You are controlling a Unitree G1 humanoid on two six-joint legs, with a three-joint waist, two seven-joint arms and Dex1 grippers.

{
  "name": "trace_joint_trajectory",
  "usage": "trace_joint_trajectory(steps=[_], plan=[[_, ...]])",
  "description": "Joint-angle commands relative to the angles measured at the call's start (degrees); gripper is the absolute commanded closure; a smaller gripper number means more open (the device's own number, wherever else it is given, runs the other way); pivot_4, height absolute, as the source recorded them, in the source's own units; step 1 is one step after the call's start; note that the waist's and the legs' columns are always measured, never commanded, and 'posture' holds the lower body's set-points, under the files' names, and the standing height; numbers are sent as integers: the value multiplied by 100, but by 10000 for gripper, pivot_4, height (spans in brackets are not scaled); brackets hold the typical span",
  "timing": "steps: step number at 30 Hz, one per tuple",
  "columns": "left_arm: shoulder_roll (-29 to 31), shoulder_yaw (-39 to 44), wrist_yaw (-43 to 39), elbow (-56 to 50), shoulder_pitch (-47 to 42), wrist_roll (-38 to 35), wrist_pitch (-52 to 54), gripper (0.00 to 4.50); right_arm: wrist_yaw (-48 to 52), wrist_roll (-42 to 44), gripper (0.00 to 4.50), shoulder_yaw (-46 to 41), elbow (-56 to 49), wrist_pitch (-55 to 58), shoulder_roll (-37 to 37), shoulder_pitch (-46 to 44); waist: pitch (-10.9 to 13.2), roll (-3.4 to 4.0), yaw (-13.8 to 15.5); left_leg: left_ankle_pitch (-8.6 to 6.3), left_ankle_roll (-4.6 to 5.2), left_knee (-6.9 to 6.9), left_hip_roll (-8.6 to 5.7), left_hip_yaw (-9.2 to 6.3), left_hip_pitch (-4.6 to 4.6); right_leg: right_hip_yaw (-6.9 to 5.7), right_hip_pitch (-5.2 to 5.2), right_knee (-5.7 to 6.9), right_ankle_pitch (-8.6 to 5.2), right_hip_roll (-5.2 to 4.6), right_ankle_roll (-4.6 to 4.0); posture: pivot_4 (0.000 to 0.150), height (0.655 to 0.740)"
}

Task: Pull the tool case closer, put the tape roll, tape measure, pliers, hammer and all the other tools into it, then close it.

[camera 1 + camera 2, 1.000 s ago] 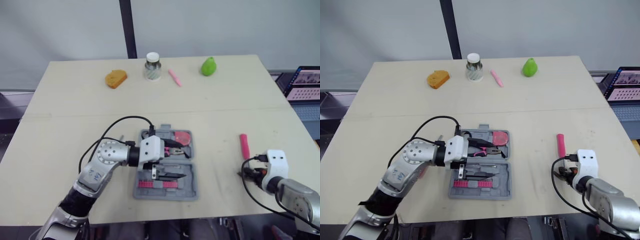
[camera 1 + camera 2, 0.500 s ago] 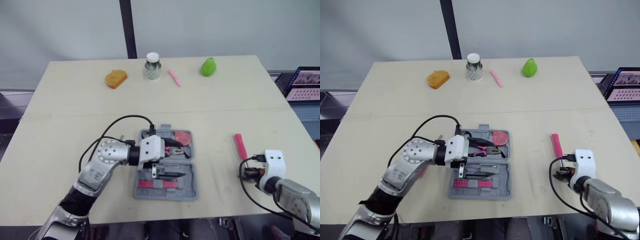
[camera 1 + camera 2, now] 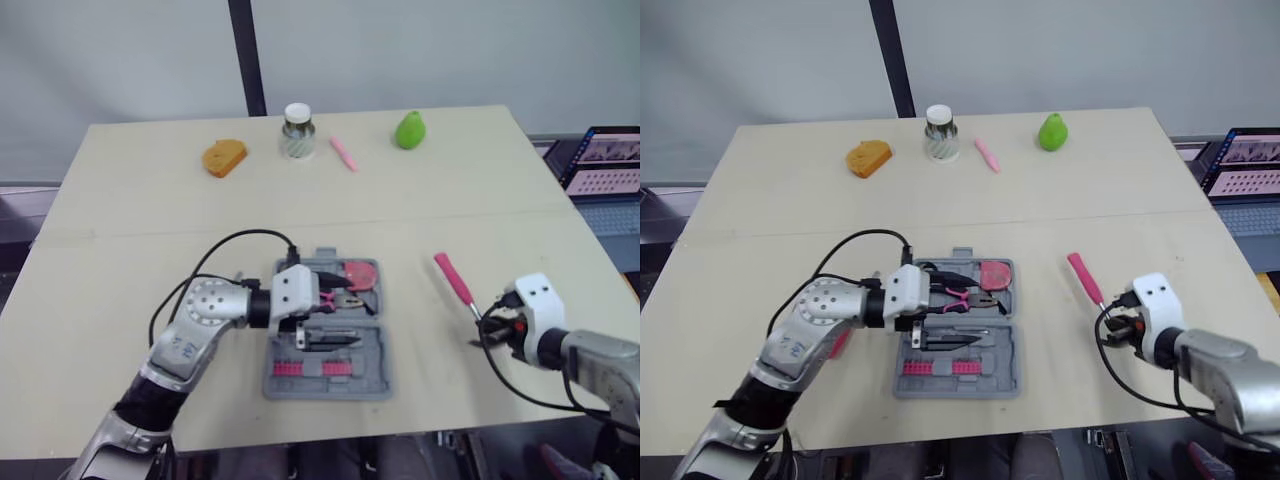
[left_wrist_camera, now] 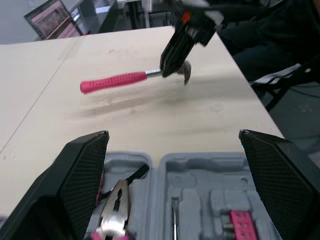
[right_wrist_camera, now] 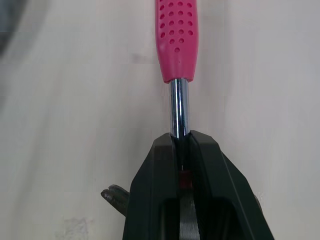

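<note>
Right claw (image 5: pixel 180 144) clamps the hammer (image 3: pixel 453 281) shaft, handle pointing forward-left; case (image 3: pixel 383 372) lies leftward, under the spread left claw (image 4: pixel 172 137).

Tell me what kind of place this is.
Probably a robotics lab or test room: a plain table before a blank grey backdrop, unrelated props like a green pear and a jar along its far edge, and a laptop beside it.

wall (image 3: pixel 450 50): pale grey | pole (image 3: pixel 243 55): black, behind table (image 3: pixel 150 230) | laptop (image 3: pixel 606 160): right of table
</note>
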Motion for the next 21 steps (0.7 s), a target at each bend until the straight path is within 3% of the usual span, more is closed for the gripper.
trace_joint_trajectory(steps=[1, 3, 9, 15, 21], plan=[[270, 552, 142, -370, 484, -182, 20, 0, 715, 310, 44770, 468, -336, 89, -563, -576, 5, -7, -16, 0, 0, -1, 2, -2, 0, -1, -1, 0, 0, 0, -1, 1500, 7400], [371, 734, 188, -494, 708, -241, 55, 0, 927, 442, 44770, 652, -322, 119, -719, -874, 8, -12, -43, -1, -1, -1, 4, -3, -5, -3, -3, -4, -1, 1, -1, 1500, 7400], [873, 1977, 252, -1219, 2442, -568, 3, 0, 2061, 123, 44770, 2443, -665, -364, -1300, -2407, 15, -18, -95, -5, 2, 2, -1, -5, -8, -5, -2, -9, 0, -12, -1, 1500, 7400], [858, 3018, 278, -1740, 3935, -782, -211, 0, 2601, -210, 44770, 3749, -659, -256, -1080, -3623, 20, -24, -71, -10, -4, 6, -2, -11, -12, -13, -8, -25, -2, -23, -5, 1500, 7400], [625, 3461, 251, -1997, 5134, -691, -697, 0, 2943, -773, 44770, 4964, -587, -288, -704, -4449, 20, -25, -93, -24, -2, 7, -2, -1, -10, -13, -11, -30, 0, -32, -8, 1500, 7400]])
